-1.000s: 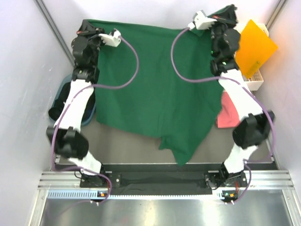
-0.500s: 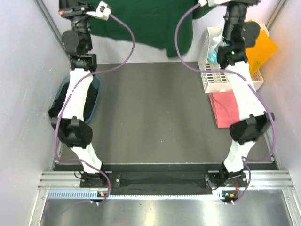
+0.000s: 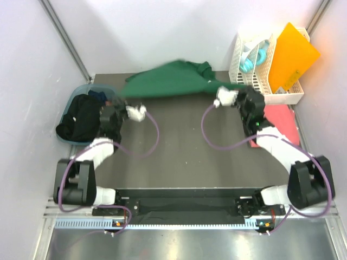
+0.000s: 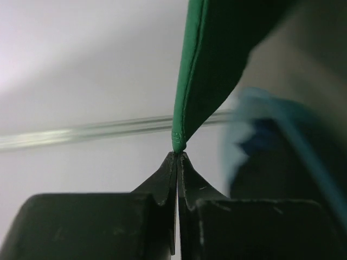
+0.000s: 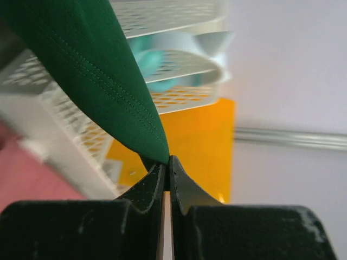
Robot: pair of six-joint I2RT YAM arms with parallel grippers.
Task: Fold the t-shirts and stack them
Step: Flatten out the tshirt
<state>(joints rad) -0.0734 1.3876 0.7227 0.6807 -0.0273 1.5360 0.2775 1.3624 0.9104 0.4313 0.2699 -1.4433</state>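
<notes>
The dark green t-shirt [image 3: 168, 80] hangs bunched in a band across the far side of the table, stretched between my two grippers. My left gripper [image 3: 121, 101] is shut on its left end, and in the left wrist view the fingertips [image 4: 178, 153] pinch a hemmed corner of the green t-shirt [image 4: 211, 65]. My right gripper [image 3: 238, 90] is shut on the right end; there the jaws [image 5: 167, 160] clamp a stitched edge of the green t-shirt [image 5: 92, 65]. A coral pink t-shirt [image 3: 283, 116] lies at the right. Dark t-shirts [image 3: 81, 122] fill a bin at the left.
A white slotted rack [image 3: 255, 62] stands at the back right with an orange plastic sheet [image 3: 293, 54] leaning in it; both show close behind the right gripper as rack [image 5: 179, 70] and sheet [image 5: 198, 141]. The blue bin [image 3: 87, 89] sits by the left wall.
Both arms have dropped from a high lift to a lower height over the table. The green t-shirt, spread wide a second ago, now hangs bunched between the grippers near the back.
</notes>
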